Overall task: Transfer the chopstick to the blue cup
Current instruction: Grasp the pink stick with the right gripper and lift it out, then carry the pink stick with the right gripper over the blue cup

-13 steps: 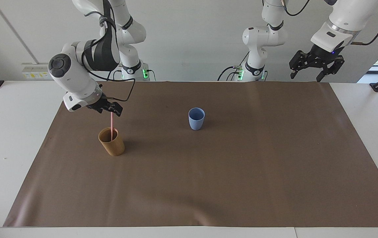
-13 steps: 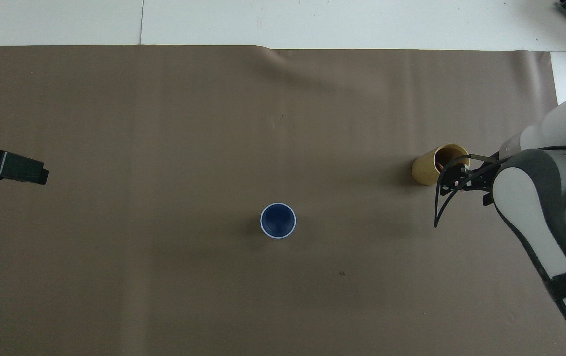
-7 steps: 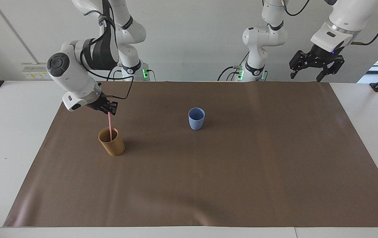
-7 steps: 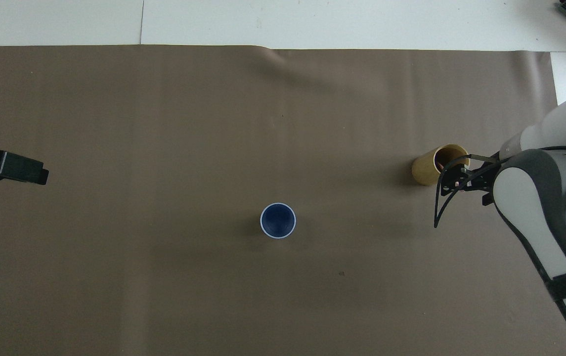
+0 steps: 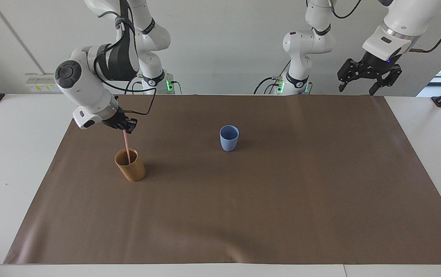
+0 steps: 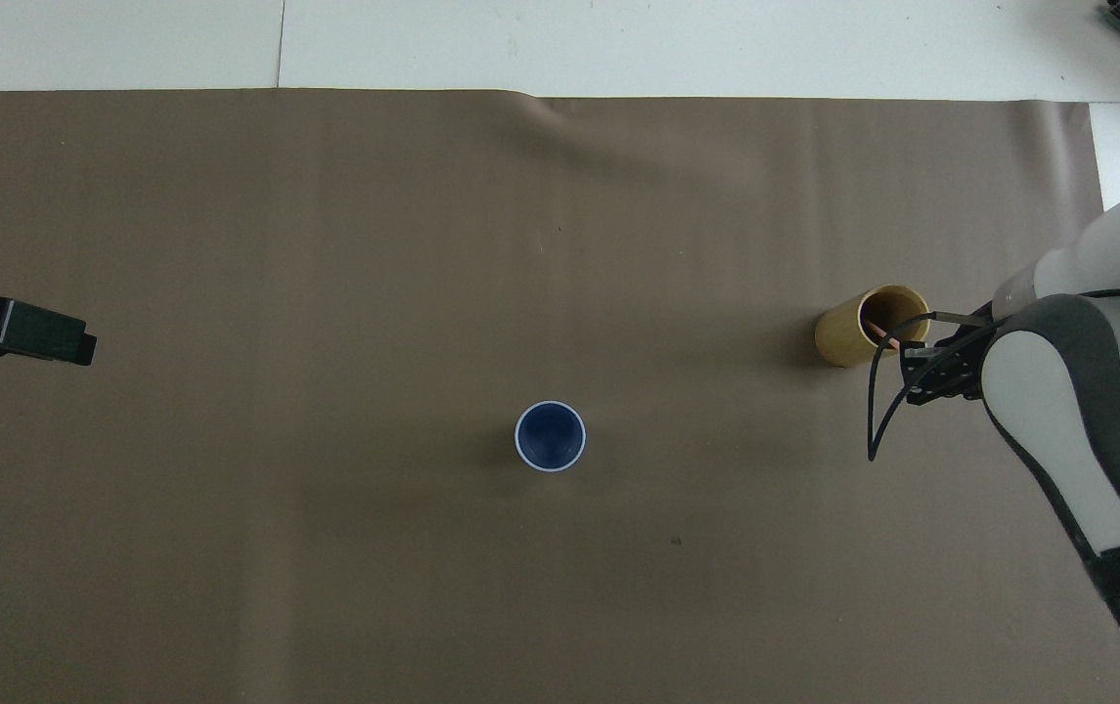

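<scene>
Gripping chopstick top, right pincer angled down.

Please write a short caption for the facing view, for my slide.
Right gripper shut on chopstick standing in brown cup; blue cup waits empty.

Bare brown mat between mustard cup and blue cup.

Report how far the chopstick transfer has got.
Done: the right gripper has shut on the chopstick top. In hand: the chopstick's lower end stands in the brown cup. Left: lift it out, carry it to the blue cup, release. The left gripper waits, open.
</scene>
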### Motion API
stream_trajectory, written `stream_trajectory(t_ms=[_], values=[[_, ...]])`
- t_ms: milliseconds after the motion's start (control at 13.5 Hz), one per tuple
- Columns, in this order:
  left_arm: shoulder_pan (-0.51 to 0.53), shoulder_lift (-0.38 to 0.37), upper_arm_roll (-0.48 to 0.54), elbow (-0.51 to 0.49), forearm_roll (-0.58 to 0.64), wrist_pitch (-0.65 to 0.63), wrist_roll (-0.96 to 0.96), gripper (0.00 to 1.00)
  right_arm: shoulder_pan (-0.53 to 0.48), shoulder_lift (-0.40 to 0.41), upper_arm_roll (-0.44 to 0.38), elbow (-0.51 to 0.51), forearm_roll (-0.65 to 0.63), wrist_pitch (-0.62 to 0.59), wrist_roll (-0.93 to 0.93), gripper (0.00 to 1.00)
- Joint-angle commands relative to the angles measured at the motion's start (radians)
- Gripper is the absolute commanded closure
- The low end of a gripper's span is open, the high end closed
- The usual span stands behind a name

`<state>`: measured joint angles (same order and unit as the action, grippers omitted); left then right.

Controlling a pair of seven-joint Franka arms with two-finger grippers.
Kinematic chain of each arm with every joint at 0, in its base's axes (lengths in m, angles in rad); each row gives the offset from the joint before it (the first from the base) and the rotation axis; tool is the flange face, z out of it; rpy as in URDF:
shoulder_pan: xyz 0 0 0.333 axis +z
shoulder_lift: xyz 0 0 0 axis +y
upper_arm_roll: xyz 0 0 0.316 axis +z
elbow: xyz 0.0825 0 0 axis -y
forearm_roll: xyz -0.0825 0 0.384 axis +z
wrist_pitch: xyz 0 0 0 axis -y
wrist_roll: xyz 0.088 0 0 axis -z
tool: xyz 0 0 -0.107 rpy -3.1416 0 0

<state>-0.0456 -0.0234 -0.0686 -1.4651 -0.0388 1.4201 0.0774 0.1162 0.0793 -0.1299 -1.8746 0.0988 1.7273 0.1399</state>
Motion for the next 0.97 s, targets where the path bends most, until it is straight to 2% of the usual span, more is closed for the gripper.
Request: stream_trajectory(t_ms=[0, 297, 892], values=[[0.018, -0.026, -0.011, -0.026, 0.013, -0.004, 0.012, 0.00, -0.004, -0.001, -0.001, 0.020, 0.019, -0.022, -0.026, 1.00], [0.017, -0.026, -0.011, -0.026, 0.014, -0.003, 0.012, 0.00, -0.015, -0.009, -0.002, 0.087, 0.021, -0.113, -0.026, 1.00], [0.017, -0.026, -0.011, -0.026, 0.014, -0.003, 0.012, 0.00, -0.030, -0.095, -0.013, 0.259, 0.047, -0.356, -0.028, 1.00]])
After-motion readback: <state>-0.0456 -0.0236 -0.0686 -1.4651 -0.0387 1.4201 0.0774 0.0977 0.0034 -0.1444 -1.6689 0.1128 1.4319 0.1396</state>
